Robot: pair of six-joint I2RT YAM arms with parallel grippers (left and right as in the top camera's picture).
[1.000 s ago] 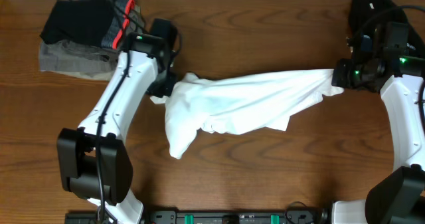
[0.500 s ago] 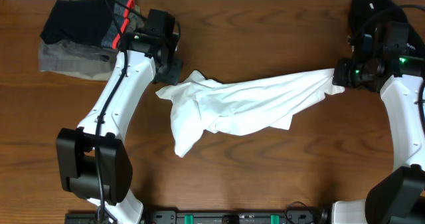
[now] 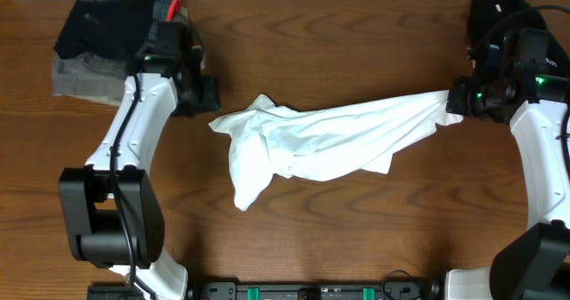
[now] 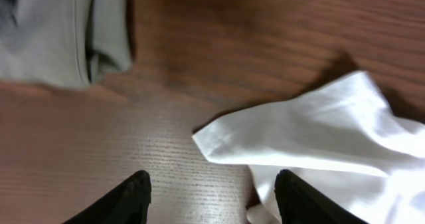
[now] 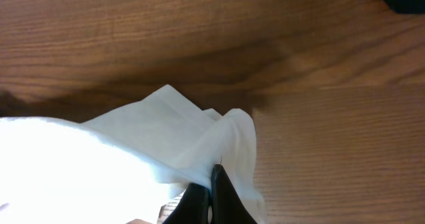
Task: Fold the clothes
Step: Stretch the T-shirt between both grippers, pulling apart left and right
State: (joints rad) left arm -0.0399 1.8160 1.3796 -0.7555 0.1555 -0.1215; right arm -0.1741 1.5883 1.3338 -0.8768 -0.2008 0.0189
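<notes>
The clothes (image 3: 321,144), a white T-shirt, lie bunched and stretched across the middle of the wooden table. My right gripper (image 3: 457,100) is shut on the shirt's right end, and the pinched white cloth (image 5: 219,144) shows just ahead of the right gripper (image 5: 211,184) in the right wrist view. My left gripper (image 3: 205,93) stands open just left of the shirt's left end, apart from it. In the left wrist view the left gripper (image 4: 212,191) has bare wood between its fingers, with a loose corner of the shirt (image 4: 299,131) lying ahead to the right.
A pile of dark and grey garments (image 3: 102,46) with a red strip sits at the back left; its grey fold (image 4: 53,31) shows near the left gripper. A dark garment (image 3: 499,11) lies at the back right behind the right arm.
My left gripper has opened, let go of the shirt's left end and drawn back to the left. The left end dropped onto the table. The right gripper has not moved.
</notes>
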